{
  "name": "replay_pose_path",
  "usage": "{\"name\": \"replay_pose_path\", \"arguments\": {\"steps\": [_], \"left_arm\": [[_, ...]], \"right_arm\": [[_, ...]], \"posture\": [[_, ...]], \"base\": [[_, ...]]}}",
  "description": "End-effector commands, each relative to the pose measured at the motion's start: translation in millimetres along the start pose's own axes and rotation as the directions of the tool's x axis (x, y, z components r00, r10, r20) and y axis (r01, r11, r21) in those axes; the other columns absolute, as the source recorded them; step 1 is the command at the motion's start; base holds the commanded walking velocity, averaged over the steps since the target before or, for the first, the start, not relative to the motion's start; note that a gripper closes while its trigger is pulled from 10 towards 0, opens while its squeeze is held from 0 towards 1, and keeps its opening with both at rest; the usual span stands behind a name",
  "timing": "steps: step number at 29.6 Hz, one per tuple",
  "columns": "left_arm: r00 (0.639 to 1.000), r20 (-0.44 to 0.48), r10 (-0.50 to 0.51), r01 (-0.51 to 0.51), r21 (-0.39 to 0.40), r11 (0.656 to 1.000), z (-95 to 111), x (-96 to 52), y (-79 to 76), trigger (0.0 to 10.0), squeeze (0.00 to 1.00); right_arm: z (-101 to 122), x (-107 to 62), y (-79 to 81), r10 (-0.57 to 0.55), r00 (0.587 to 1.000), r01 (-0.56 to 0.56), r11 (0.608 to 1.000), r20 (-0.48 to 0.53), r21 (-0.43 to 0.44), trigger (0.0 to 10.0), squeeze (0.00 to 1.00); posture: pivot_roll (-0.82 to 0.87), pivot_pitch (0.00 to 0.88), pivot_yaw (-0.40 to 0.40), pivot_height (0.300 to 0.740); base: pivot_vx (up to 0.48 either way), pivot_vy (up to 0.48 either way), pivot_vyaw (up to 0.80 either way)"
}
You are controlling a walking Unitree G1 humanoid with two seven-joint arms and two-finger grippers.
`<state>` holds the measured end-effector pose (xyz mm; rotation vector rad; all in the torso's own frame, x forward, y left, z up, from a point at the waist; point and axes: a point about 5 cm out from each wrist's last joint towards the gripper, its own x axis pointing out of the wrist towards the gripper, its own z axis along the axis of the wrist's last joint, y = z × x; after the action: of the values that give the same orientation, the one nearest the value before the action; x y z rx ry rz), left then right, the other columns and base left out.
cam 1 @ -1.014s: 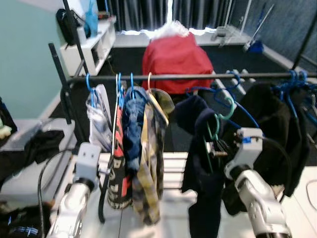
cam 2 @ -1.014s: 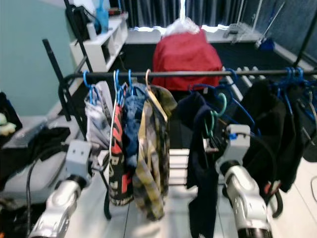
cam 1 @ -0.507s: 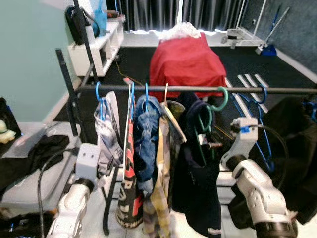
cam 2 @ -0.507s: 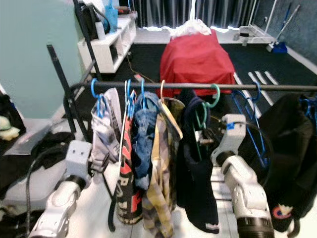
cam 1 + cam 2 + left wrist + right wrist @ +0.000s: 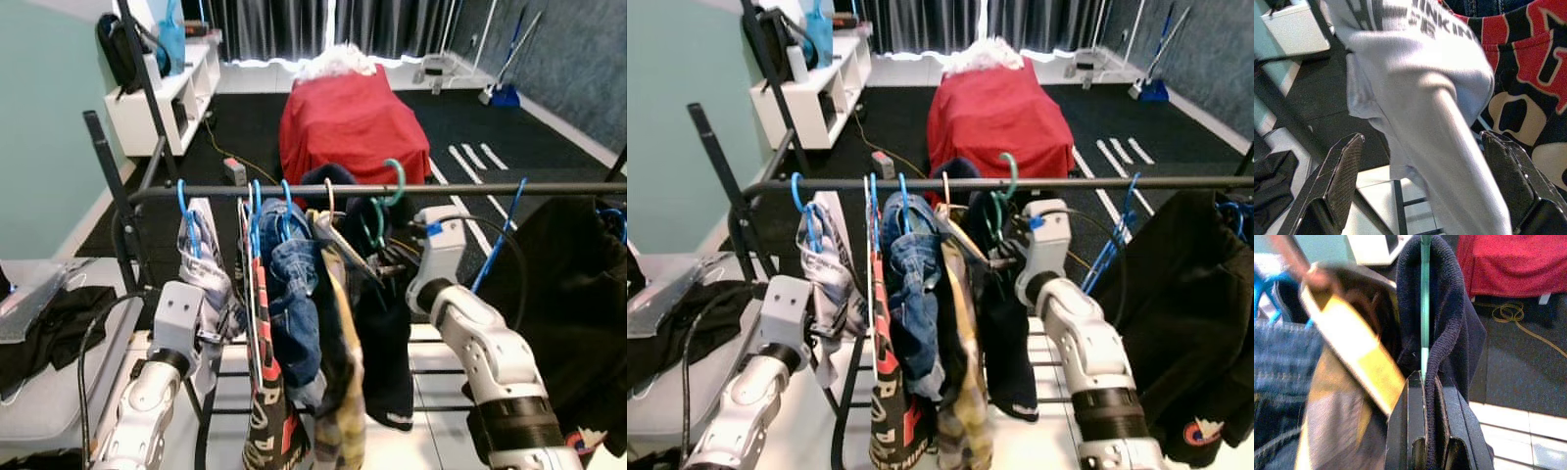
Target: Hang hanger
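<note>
Pinching the green hanger with its dark garment, the right gripper has carried it up; its hook now is raised above the rail, beside the other clothes. Lowering it onto the rail seems next. Left gripper stays spread around a white shirt.

**Clothes rail and its load**

Dark horizontal rail, bent down at its left end into an upright leg. Hung along it from the left end: blue hanger with a grey-white printed garment; black-and-red printed shirt; denim jeans; yellow plaid shirt; green hanger carrying a dark navy garment. Further right, a blue hanger hooked alone, then a black garment at the right end.
</note>
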<state>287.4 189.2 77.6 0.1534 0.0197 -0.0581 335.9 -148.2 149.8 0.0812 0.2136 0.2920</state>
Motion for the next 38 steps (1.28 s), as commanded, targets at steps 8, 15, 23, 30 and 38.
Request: {"name": "replay_pose_path", "arguments": {"steps": [8,15,23,30,38], "left_arm": [[1.0,-0.017,0.0,0.0,-0.007,1.0,-3.7,-2.1,1.5,10.0,0.0],[1.0,-0.016,-0.008,0.008,-0.008,1.0,-3.2,-1.2,0.3,10.0,0.0],[1.0,-0.013,-0.013,0.013,-0.011,1.0,-2.6,-1.0,-0.5,10.0,0.0],[0.997,-0.015,0.078,-0.079,-0.049,0.996,-4.4,-9.1,9.6,10.0,0.0],[0.985,-0.057,0.163,-0.167,-0.089,0.982,-11.8,-17.9,18.6,10.0,0.0]], "right_arm": [[-5.9,5.6,11.1,-0.009,0.998,0.017,0.992,-0.064,0.125,10.0,0.0],[-9.1,1.4,14.2,0.02,0.998,-0.009,0.984,-0.057,0.181,10.0,1.0],[-14.6,-4.8,11.0,0.048,0.998,-0.039,0.981,-0.041,0.189,10.0,1.0],[-34.4,-53.1,1.7,0.251,0.962,-0.271,0.934,0.109,0.234,10.0,0.0],[-45.2,-77.1,-15.6,0.182,0.963,-0.236,0.924,0.197,0.301,10.0,0.0]], "posture": [[-0.05,0.0,-0.013,0.74],[-0.05,0.0,-0.014,0.74],[-0.05,0.0,-0.021,0.74],[-0.06,0.0,-0.018,0.74],[-0.06,0.0,-0.021,0.74]], "base": [[0.0,0.0,0.0],[0.0,0.0,0.0],[0.0,0.0,0.0],[0.0,0.0,0.0],[0.0,0.0,0.0]]}}
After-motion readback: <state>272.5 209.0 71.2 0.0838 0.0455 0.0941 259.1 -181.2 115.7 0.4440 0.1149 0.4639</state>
